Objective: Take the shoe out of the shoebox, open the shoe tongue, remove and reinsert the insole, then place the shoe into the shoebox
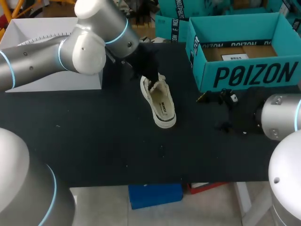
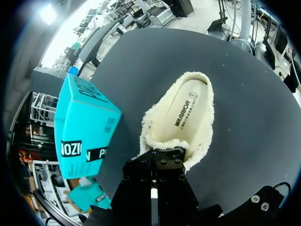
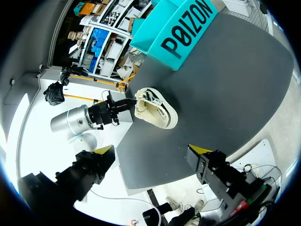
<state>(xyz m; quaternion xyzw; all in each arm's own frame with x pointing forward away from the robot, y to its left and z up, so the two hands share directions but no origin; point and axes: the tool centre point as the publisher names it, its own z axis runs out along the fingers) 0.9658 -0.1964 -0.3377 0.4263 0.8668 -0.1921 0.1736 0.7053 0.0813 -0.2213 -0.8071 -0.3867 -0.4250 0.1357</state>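
Shoe (image 1: 161, 104): out of the shoebox (image 1: 249, 75), lying on the dark worktop (image 1: 94, 132) just beside it, insole (image 2: 183, 110) seated inside. Left hand (image 2: 168, 154): at the tongue, tips hidden, so I cannot tell its grip. Right hand (image 3: 151, 150): released, well apart from the shoe. Step, as judged: opening the tongue. The next move calls for pinching the insole's heel edge while the shoe is steadied.

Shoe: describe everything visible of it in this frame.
The shoe is a cream low-top sneaker with fluffy fleece lining around the opening, a pale sole with a dark stripe, and a printed insole lying inside. It stands upright on its sole on the black table, outside and apart from the teal shoebox, heel toward the table's near edge. The left gripper is at its tongue; its grip is hidden.
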